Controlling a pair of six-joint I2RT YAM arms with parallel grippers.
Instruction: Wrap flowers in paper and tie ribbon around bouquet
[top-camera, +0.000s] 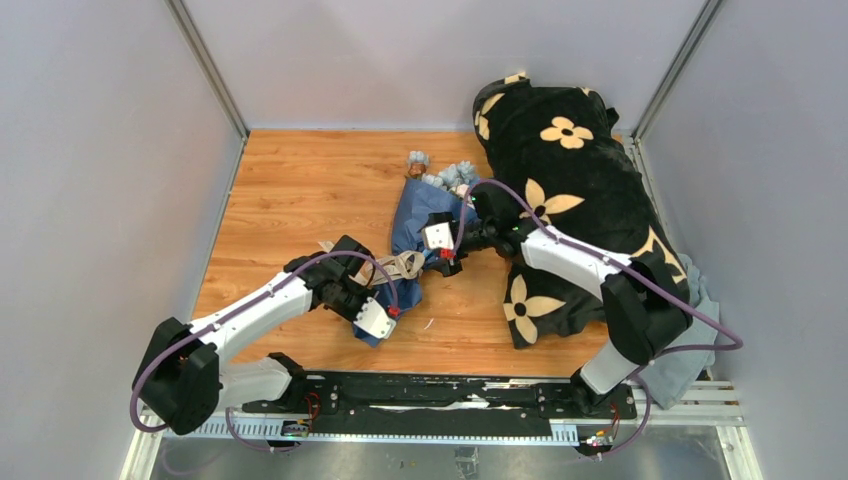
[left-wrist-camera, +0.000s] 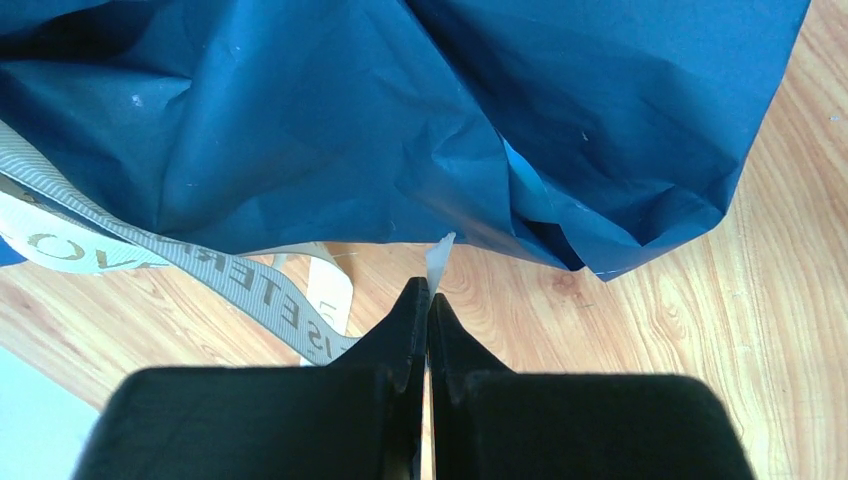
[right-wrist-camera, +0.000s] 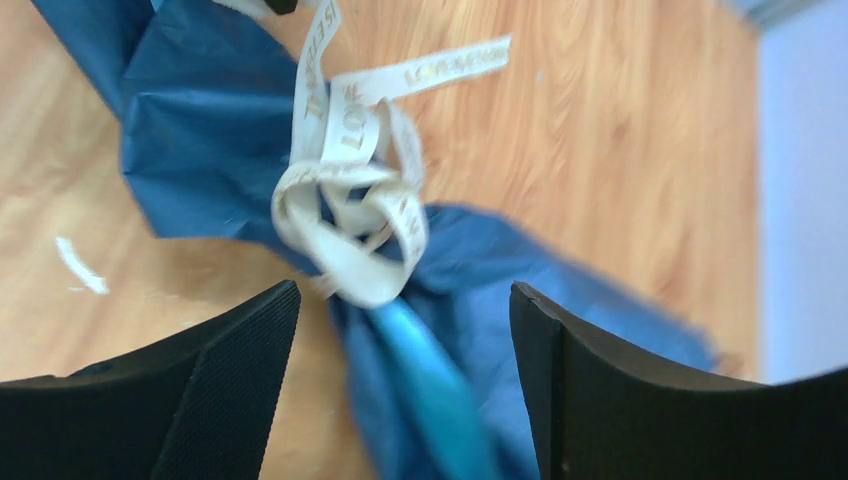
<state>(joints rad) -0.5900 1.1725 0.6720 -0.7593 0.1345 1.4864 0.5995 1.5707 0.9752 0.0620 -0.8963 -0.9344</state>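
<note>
Above the limp, slippery ribbon (right-wrist-camera: 350, 225) knot the right hand (right-wrist-camera: 402, 300) gapes empty; left hand (left-wrist-camera: 428, 292), shut, perhaps pinches a tail, the best hold.

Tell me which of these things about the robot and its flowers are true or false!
1. The ribbon is knotted around the bouquet. True.
2. The right gripper is shut. False: its jaws stand wide open.
3. The left gripper is shut. True.
4. The flowers stick out of the bouquet's near end. False: they stick out of the far end.
5. The black blanket lies on the left side. False: it's on the right.
</note>
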